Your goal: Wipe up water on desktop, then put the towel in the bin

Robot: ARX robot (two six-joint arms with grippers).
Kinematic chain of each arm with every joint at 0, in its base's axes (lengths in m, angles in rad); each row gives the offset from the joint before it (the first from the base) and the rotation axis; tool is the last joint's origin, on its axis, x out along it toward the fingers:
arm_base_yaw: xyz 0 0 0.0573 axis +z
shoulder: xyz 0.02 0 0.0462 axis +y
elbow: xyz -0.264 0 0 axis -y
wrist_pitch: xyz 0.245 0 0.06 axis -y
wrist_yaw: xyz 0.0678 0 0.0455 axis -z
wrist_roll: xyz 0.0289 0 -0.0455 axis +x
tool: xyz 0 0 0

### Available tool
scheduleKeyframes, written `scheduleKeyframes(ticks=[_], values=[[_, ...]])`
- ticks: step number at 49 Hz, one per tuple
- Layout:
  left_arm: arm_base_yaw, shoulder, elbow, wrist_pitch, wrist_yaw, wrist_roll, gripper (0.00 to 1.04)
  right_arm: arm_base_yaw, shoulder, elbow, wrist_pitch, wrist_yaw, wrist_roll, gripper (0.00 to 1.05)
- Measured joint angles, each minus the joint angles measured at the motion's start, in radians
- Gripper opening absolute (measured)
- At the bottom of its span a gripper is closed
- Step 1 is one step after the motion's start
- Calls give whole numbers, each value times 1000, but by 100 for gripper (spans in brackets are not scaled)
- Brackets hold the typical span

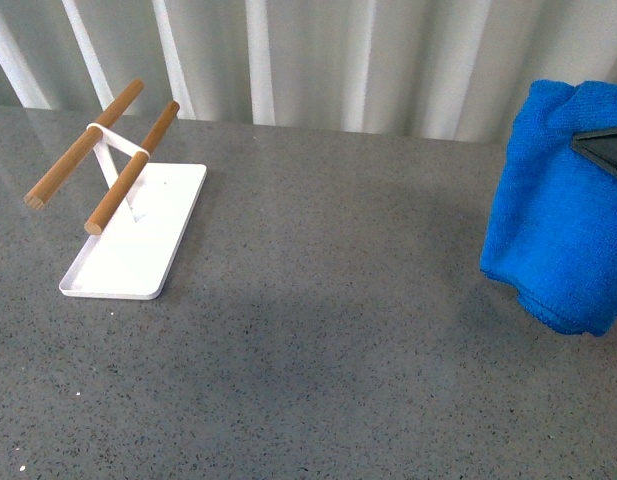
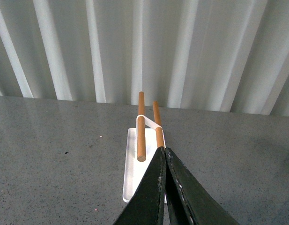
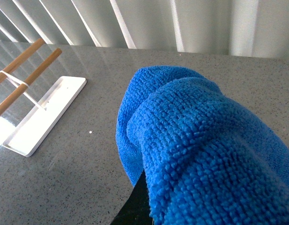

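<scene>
Blue towel (image 1: 553, 230) draped over raised right hand (image 1: 600, 150) gripping it, above desktop (image 1: 318, 300), left hand (image 2: 164, 152) closed, empty

Speckled grey desktop (image 1: 338, 300) (white tray (image 1: 138, 250) at left)

Left gripper (image 2: 164, 150) has its fingers pressed together; right gripper (image 1: 600, 150), raised, clamps the towel (image 1: 548, 220).

The towel (image 1: 553, 210), bright blue and fluffy, hangs bunched in thick, rounded folds at the far right, its looped pile plain in the right wrist view (image 3: 205, 154). The table (image 1: 338, 300) is wide, dark grey and finely speckled, stone-like.
</scene>
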Motion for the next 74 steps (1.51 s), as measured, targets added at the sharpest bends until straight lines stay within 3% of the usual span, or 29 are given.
scheduleKeyframes(ticks=[35, 40, 55, 59, 66, 74], values=[[0, -204, 0, -204, 0, 0, 4, -3, 3, 0, -10, 26, 0, 4], [0, -345, 0, -373, 0, 0, 4, 0, 13, 0, -10, 31, 0, 4], [0, -375, 0, -380, 0, -1, 5, 4, 37, 3, -9, 38, 5, 4], [0, -375, 0, -380, 0, -1, 17, 5, 76, 16, -7, 39, 27, 4], [0, -375, 0, -380, 0, -1, 51, 21, 273, 105, -12, 93, 57, 4], [0, -375, 0, -380, 0, -1, 74, 61, 373, 176, -47, 100, 62, 4]])
